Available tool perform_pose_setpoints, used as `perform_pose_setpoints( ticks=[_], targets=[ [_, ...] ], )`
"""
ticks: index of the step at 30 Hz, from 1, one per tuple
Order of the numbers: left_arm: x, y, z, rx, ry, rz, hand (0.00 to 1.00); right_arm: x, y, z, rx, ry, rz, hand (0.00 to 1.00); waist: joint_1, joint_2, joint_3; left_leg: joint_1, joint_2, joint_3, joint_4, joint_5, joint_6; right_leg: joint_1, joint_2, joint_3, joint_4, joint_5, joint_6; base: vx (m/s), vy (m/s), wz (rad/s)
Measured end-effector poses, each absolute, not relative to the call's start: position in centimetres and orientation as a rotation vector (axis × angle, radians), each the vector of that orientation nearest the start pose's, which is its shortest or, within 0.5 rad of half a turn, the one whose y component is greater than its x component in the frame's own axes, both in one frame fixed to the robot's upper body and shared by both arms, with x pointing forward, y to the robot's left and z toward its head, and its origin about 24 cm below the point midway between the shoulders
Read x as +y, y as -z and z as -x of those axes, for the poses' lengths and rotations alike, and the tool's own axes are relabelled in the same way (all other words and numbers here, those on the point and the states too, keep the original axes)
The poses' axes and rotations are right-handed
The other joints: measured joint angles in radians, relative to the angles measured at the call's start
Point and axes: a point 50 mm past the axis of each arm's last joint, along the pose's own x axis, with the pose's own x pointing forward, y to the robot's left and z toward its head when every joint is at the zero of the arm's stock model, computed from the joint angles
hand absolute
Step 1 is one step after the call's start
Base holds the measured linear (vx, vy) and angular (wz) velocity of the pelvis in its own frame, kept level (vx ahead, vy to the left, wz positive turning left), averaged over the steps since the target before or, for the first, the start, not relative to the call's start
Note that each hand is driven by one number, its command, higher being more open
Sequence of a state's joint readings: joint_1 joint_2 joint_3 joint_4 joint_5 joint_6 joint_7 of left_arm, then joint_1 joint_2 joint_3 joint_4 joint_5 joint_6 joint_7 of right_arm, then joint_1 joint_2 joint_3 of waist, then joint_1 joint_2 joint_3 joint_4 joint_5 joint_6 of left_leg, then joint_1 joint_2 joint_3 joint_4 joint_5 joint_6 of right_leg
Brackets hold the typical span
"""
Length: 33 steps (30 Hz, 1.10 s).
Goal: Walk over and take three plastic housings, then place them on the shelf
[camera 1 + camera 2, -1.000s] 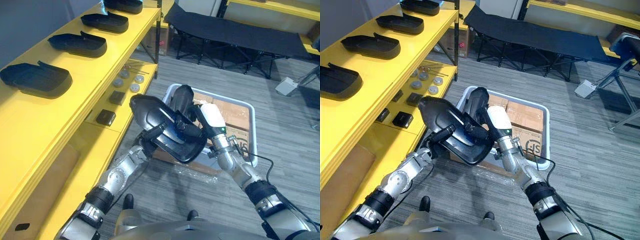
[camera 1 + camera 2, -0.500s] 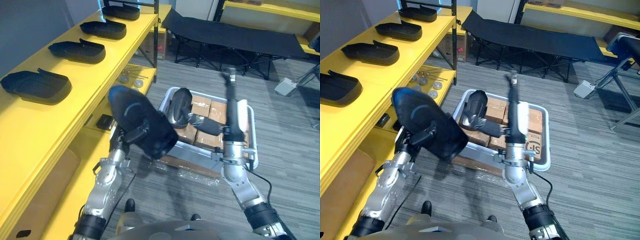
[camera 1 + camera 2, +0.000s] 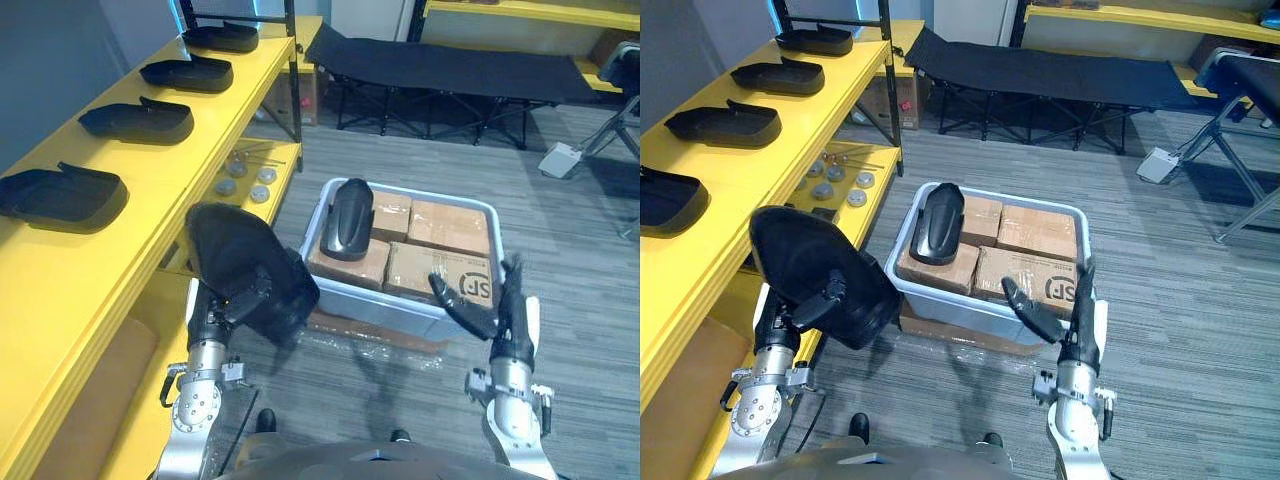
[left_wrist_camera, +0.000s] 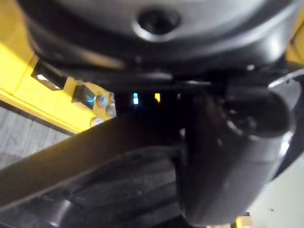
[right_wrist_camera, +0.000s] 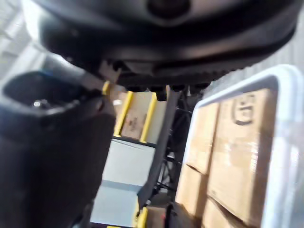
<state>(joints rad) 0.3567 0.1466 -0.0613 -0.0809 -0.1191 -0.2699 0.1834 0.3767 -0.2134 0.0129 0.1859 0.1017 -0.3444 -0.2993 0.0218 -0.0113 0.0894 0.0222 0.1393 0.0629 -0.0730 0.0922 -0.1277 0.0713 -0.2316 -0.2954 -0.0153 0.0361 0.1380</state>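
In the left eye view the yellow shelf (image 3: 150, 178) runs along the robot's left. Four plastic housings (image 3: 135, 120) lie in a row on its top board, well apart from one another (whether any of them count among this job's three, the pictures cannot say). A fifth housing (image 3: 250, 268) is up off the floor in the left robot hand (image 3: 225, 310), whose fingers are curled round its lower part. It hangs just beside the shelf's front edge and below the top board, so I judge this one taken but not yet placed. One more, the crate housing (image 3: 345, 218), lies on the cardboard boxes (image 3: 445, 225) along the left side of the white crate (image 3: 380, 302) on the floor, so at least one pick may be left. The right robot hand (image 3: 512, 318) stands upright before the crate's near edge, fingers straight, thumb spread wide, holding nothing. The right eye view agrees: the left forearm stands nearly vertical with the fifth housing's broad back toward the camera, and the right forearm is vertical too, palm empty. The left wrist view shows the housing's dark shell close against the hand, with the yellow shelf past it. The right wrist view looks past the hand's dark bulk at the crate's pale rim and the boxes inside.
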Motion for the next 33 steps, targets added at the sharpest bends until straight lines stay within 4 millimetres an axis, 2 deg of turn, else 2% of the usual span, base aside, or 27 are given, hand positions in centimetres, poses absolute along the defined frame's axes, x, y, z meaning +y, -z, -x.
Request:
perform_pose_setpoints(
  ticks=[1, 4, 9, 12, 17, 19, 20, 24, 26, 27, 28, 29, 30, 31, 32, 33],
  targets=[
    [18.7, -2.1, -17.6, -0.037, -0.205, -0.004, 0.0, -22.4, 4.3, -14.2, 0.25, 0.366, 0.095, 1.0, 0.0, -0.001, -0.001, 0.002, 0.001, 0.001, 0.0, -0.001, -0.001, 0.0, 0.0, 0.0, 0.003, -0.004, 0.001, 0.0, 0.0, 0.0],
    [18.6, -3.9, -17.8, -0.132, -0.219, 0.05, 0.0, -21.6, 5.6, -13.5, 0.325, 0.338, -0.021, 1.0, -0.003, 0.002, -0.004, 0.005, 0.002, 0.002, 0.001, -0.001, -0.001, 0.0, 0.0, 0.001, 0.009, -0.008, 0.001, 0.0, 0.0, 0.0],
    [19.5, -5.4, -17.8, -0.202, -0.295, 0.048, 0.0, -20.6, 5.6, -14.3, 0.313, 0.265, -0.059, 1.0, 0.002, 0.008, -0.019, 0.001, 0.002, -0.008, 0.004, -0.003, -0.001, 0.007, 0.0, -0.013, 0.009, -0.012, 0.002, -0.01, -0.01, 0.07],
    [21.3, -5.7, -17.5, -0.214, -0.413, 0.03, 0.0, -19.9, 6.0, -15.0, 0.322, 0.199, -0.055, 1.0, 0.01, 0.011, -0.021, -0.037, -0.005, -0.068, 0.035, -0.008, -0.001, 0.033, 0.0, -0.076, -0.004, -0.014, 0.004, -0.01, -0.022, 0.51],
    [24.0, -5.3, -16.1, -0.199, -0.632, 0.115, 0.0, -18.2, 7.3, -15.9, 0.377, 0.11, -0.154, 1.0, 0.085, 0.014, -0.022, -0.067, -0.025, -0.175, 0.04, 0.002, 0.001, 0.087, 0.0, -0.185, -0.008, -0.03, 0.015, 0.02, -0.03, 0.63],
    [25.1, -4.8, -14.8, -0.176, -0.713, 0.138, 0.0, -17.4, 7.1, -16.9, 0.361, 0.071, -0.165, 1.0, 0.112, 0.018, -0.024, -0.082, -0.033, -0.213, 0.042, 0.007, 0.0, 0.099, 0.0, -0.228, -0.006, -0.04, 0.015, 0.03, -0.043, 0.72],
    [25.7, -4.2, -13.6, -0.147, -0.772, 0.161, 0.0, -16.9, 6.7, -17.9, 0.335, 0.054, -0.175, 1.0, 0.136, 0.022, -0.024, -0.088, -0.041, -0.24, 0.042, 0.011, -0.001, 0.114, -0.001, -0.255, -0.006, -0.044, 0.018, 0.03, -0.028, 0.48],
    [26.4, -2.8, -10.5, -0.07, -0.857, 0.199, 0.0, -15.8, 5.4, -20.3, 0.266, 0.014, -0.175, 1.0, 0.18, 0.025, -0.023, -0.091, -0.066, -0.296, 0.061, 0.013, -0.004, 0.164, -0.009, -0.322, 0.0, -0.064, 0.027, 0.03, -0.031, 0.52],
    [26.2, -2.5, -9.9, -0.063, -0.839, 0.218, 0.0, -15.6, 4.7, -21.2, 0.229, 0.024, -0.179, 1.0, 0.198, 0.03, -0.024, -0.115, -0.078, -0.322, 0.072, 0.024, 0.007, 0.18, -0.01, -0.373, 0.011, -0.076, 0.037, 0.0, -0.031, 0.72],
    [26.0, -2.5, -10.0, -0.072, -0.812, 0.223, 0.0, -15.6, 4.5, -21.5, 0.221, 0.035, -0.176, 1.0, 0.194, 0.033, -0.025, -0.13, -0.082, -0.31, 0.07, 0.035, 0.035, 0.186, -0.011, -0.405, 0.024, -0.085, 0.034, -0.05, -0.014, 1.35],
    [25.7, -2.8, -10.8, -0.098, -0.732, 0.226, 0.0, -15.8, 4.4, -21.6, 0.217, 0.073, -0.175, 1.0, 0.177, 0.034, -0.022, -0.171, -0.066, -0.19, 0.077, 0.044, 0.141, 0.202, -0.012, -0.478, 0.033, -0.088, 0.034, -0.05, 0.0, 1.44],
    [25.5, -3.0, -11.1, -0.112, -0.7, 0.231, 0.0, -16.0, 4.4, -21.6, 0.217, 0.09, -0.171, 1.0, 0.161, 0.039, -0.017, -0.186, -0.047, -0.112, 0.089, 0.055, 0.158, 0.211, -0.008, -0.509, 0.035, -0.084, 0.04, -0.06, 0.039, 1.62],
    [25.0, -3.2, -11.7, -0.13, -0.648, 0.242, 0.0, -16.6, 4.4, -21.5, 0.221, 0.124, -0.16, 1.0, 0.145, 0.053, -0.005, -0.193, -0.018, -0.005, 0.103, 0.077, 0.147, 0.232, -0.008, -0.54, 0.049, -0.087, 0.045, -0.05, 0.116, 1.31],
    [24.1, -3.3, -12.2, -0.149, -0.584, 0.255, 0.0, -17.4, 4.7, -21.0, 0.236, 0.166, -0.149, 1.0, 0.141, 0.073, -0.003, -0.191, -0.01, 0.064, 0.099, 0.111, 0.09, 0.244, -0.025, -0.551, 0.075, -0.109, 0.066, -0.06, 0.14, 0.95],
    [23.9, -3.4, -12.3, -0.158, -0.573, 0.259, 0.0, -17.6, 4.8, -20.8, 0.239, 0.176, -0.15, 1.0, 0.142, 0.077, 0.0, -0.191, -0.016, 0.066, 0.099, 0.113, 0.08, 0.243, -0.033, -0.549, 0.08, -0.113, 0.072, -0.05, 0.131, 0.41],
    [23.8, -3.7, -12.5, -0.171, -0.563, 0.26, 0.0, -17.6, 4.9, -20.6, 0.245, 0.179, -0.151, 1.0, 0.14, 0.081, 0.006, -0.191, -0.021, 0.071, 0.098, 0.113, 0.08, 0.237, -0.041, -0.538, 0.084, -0.118, 0.063, -0.07, 0.088, -0.15]
  ],
)
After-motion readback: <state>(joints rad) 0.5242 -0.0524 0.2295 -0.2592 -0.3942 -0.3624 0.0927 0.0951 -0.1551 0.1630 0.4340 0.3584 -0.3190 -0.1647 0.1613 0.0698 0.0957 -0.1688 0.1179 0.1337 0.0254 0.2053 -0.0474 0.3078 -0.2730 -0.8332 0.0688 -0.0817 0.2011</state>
